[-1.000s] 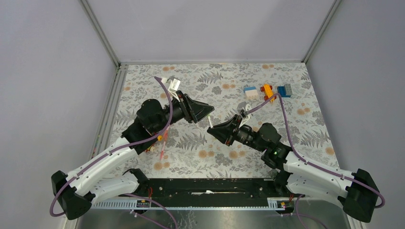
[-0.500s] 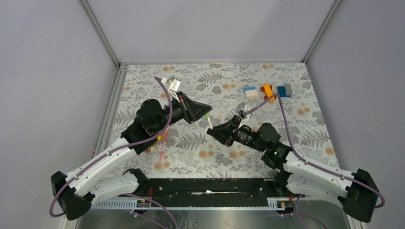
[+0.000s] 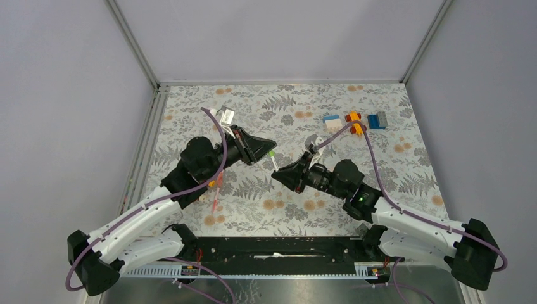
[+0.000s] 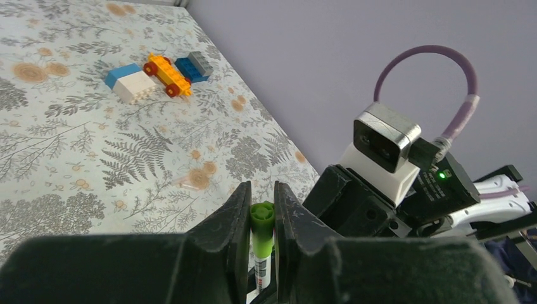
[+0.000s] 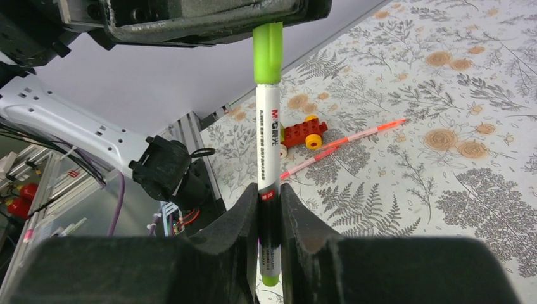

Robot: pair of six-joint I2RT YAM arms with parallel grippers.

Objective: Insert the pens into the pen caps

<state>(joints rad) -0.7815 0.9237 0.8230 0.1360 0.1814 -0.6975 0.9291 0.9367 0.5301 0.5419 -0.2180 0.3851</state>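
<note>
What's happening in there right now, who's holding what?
The left fingers are shut on the green cap, and the right fingers are shut on the white pen. Both are held in the air between the two arms. The cap sits on the pen's tip, in line with it, but I can't tell if it is pushed fully home. Pink pens lie on the table beside a red and yellow toy.
</note>
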